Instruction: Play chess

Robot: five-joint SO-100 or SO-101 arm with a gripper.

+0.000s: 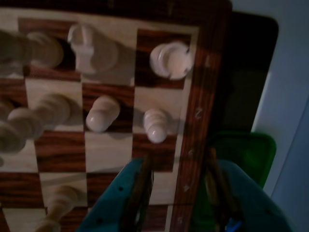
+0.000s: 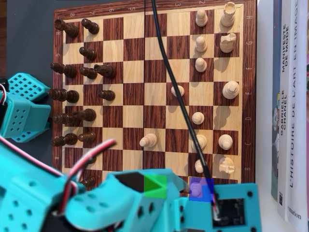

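Wooden chessboard [image 1: 159, 92], wrist view dim. Claw [image 1: 178, 188] hangs open and empty over the board edge; likely risk: descending here clips the nearest pale pawn [image 1: 155, 124].

Setting reads as a home or study desk. A wooden chessboard [image 2: 154, 92] lies on a dark mat [image 2: 26, 38], and French-titled books [image 2: 289, 106] lie along its right edge in the overhead view. No lab fixtures visible.
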